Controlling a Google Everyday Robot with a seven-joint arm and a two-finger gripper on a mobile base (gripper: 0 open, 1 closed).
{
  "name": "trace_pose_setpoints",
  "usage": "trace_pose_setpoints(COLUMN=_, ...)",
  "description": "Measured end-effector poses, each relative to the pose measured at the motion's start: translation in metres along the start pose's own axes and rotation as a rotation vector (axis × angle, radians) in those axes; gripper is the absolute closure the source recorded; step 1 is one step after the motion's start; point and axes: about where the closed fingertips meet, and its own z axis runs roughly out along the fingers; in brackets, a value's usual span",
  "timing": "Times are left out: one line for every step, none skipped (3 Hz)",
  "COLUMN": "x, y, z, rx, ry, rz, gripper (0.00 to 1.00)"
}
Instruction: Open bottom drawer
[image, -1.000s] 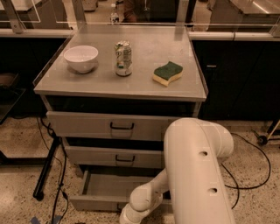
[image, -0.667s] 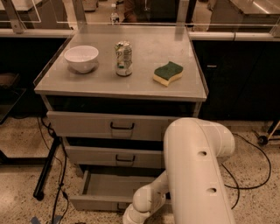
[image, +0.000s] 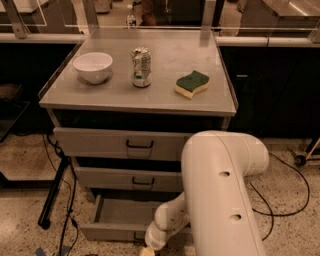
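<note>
– Bottom drawer (image: 122, 214) loc?
– Lower center-left of frame, lowest of 3 in the cabinet. Pulled out, plain grey tray showing, front panel near the bottom edge.
– OK, rest big to small?
– Robot arm (image: 225, 200), white, fills lower right-center; big link runs off the bottom edge, slimmer wrist section bends down-left over the open drawer's right part. Cabinet (image: 165, 65), grey, center frame, flat top w/ low rim. Top drawer (image: 95, 142) and middle drawer (image: 105, 177) both closed, black pulls at center.
– Stuff on top?
– White bowl (image: 93, 66) upper left of the top, upright. Sponge (image: 192, 83), green over yellow, right side. Can (image: 141, 67) upright between them, nearer the bowl. All 3 apart, not touching.
– Gripper?
– Gripper (image: 148, 249) at the very bottom edge, left of center, just by the drawer front, mostly cut off by the frame. Open or closed: can't tell. Holding anything: can't tell.
</note>
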Motion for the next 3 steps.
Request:
trace_pose_setpoints(x=0.002, y=-0.016, z=-0.003, rx=0.016, ry=0.006, rz=0.007, gripper=0.0)
trace_pose_setpoints(x=0.009, y=-0.04, z=0.009, rx=0.003, ry=0.007, rz=0.029, gripper=0.0)
trace_pose_setpoints(x=0.014, y=-0.065, z=0.023, rx=-0.009, ry=0.018, rz=0.035, gripper=0.0)
